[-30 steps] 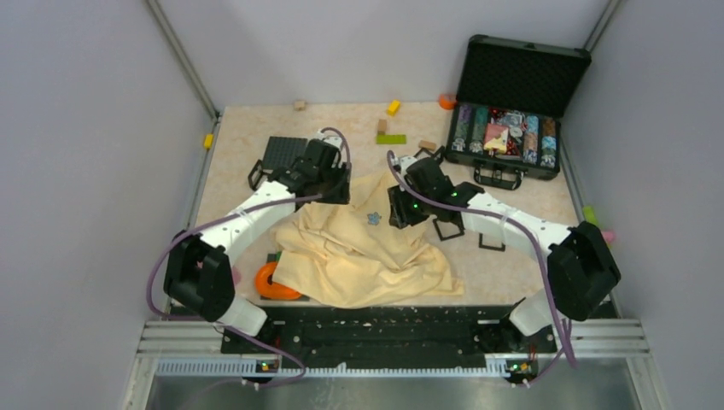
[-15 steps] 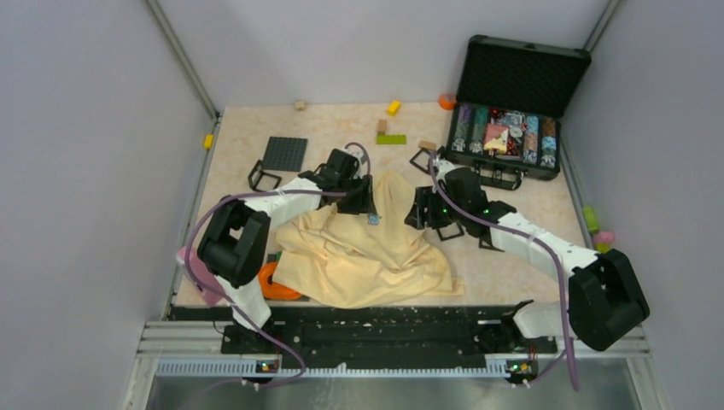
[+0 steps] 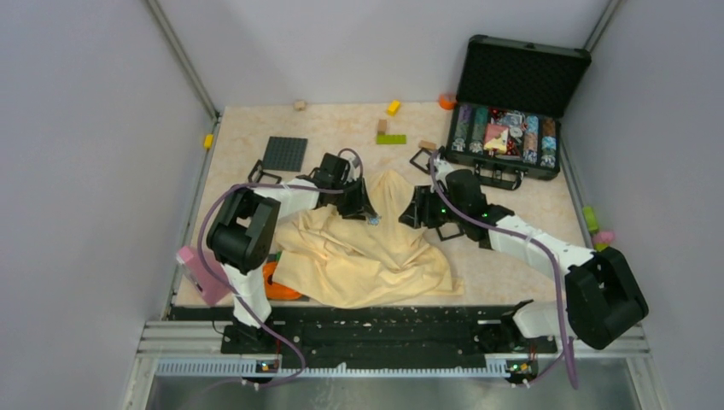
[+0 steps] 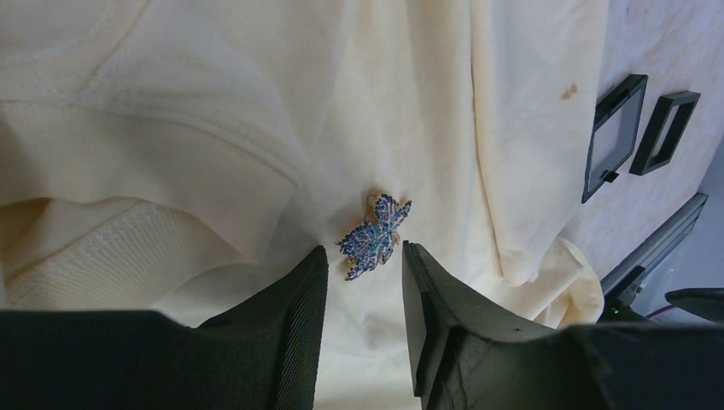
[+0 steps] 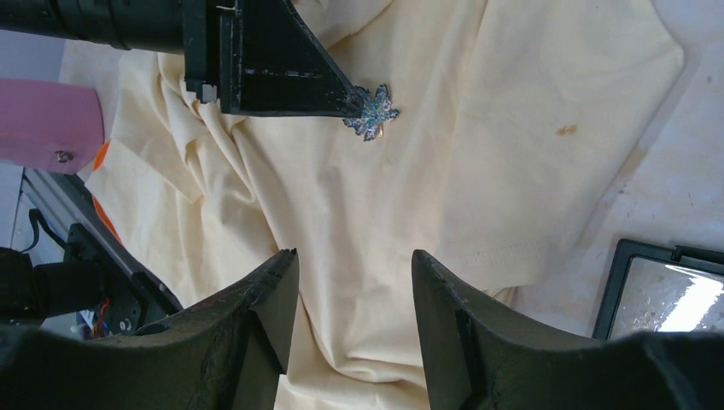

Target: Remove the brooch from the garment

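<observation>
1. Top external view: the cream garment (image 3: 367, 256) lies crumpled on the tabletop (image 3: 333, 128) between the two arms. The brooch (image 3: 374, 219) sits on the garment's far part, right at the tip of the left gripper (image 3: 364, 211). The right gripper (image 3: 413, 213) is at the garment's right edge, near the brooch but apart from it. An open black case (image 3: 521, 81) stands at the far right.
2. Left wrist view: the brooch is a blue-stoned, leaf-like piece with a gold rim. It lies on the cloth in the gap at the tips of the left jaws. These jaws are narrowly spread, not pinching it. Two black square frames (image 4: 664, 132) lie on the tabletop beyond the cloth.
3. Right wrist view: the right jaws are spread wide above the folds and hold nothing. One left fingertip touches the brooch's edge.
</observation>
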You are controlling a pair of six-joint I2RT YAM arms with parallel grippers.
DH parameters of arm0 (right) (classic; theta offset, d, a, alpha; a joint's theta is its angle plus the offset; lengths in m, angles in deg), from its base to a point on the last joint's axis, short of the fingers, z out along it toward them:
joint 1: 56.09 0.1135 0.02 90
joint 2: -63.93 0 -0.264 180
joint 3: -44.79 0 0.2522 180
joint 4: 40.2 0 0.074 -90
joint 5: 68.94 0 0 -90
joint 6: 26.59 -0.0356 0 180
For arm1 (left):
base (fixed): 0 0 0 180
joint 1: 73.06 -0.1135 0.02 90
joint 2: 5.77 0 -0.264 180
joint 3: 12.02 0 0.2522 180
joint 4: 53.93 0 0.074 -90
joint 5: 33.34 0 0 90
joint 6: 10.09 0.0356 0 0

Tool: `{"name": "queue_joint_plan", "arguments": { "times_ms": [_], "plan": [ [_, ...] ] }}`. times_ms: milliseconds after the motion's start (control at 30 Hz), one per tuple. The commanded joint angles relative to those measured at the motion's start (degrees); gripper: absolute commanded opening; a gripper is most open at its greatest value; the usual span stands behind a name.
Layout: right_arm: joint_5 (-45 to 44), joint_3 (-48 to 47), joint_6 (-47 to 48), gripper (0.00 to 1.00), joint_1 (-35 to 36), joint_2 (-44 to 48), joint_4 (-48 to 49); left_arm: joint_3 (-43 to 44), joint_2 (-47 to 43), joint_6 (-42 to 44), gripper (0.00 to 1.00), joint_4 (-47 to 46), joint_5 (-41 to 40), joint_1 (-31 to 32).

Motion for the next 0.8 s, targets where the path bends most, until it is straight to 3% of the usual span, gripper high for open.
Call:
{"name": "queue_joint_plan", "arguments": {
  "times_ms": [0, 167, 300, 433, 567, 667, 767],
  "plan": [
    [0.92, 0.16, -0.39, 0.53, -0.05, -0.66, 3.13, -0.17, 0.82, -0.63, 0.42, -0.80, 1.45, -0.74],
    [1.96, 0.63, -0.56, 0.53, -0.04, -2.59, 4.36, -0.33, 1.63, -1.13, 0.42, -1.17, 2.52, -0.79],
    [2.51, 2.06, -1.97, 0.52, 0.00, -2.78, 7.15, -2.35, 3.54, -4.17, 0.36, -8.27, 9.01, -1.89],
    [2.92, 2.36, -2.07, 0.52, 0.00, -2.70, 7.85, -2.25, 4.38, -3.04, 0.33, -8.66, 9.23, -2.03],
    [3.32, 2.60, -1.80, 0.51, -0.04, -3.10, 7.92, -2.87, 4.51, -2.96, 0.19, -8.93, 8.34, -2.99],
    [3.27, 3.13, -1.74, 0.51, -0.04, -3.36, 8.44, -4.63, 4.45, -5.46, 0.05, -15.07, 10.69, -3.95],
    [3.52, 3.45, -1.91, 0.51, -0.04, -3.70, 9.19, -6.29, 4.54, -8.74, 0.01, -20.67, 14.24, -4.60]
  ]
}}
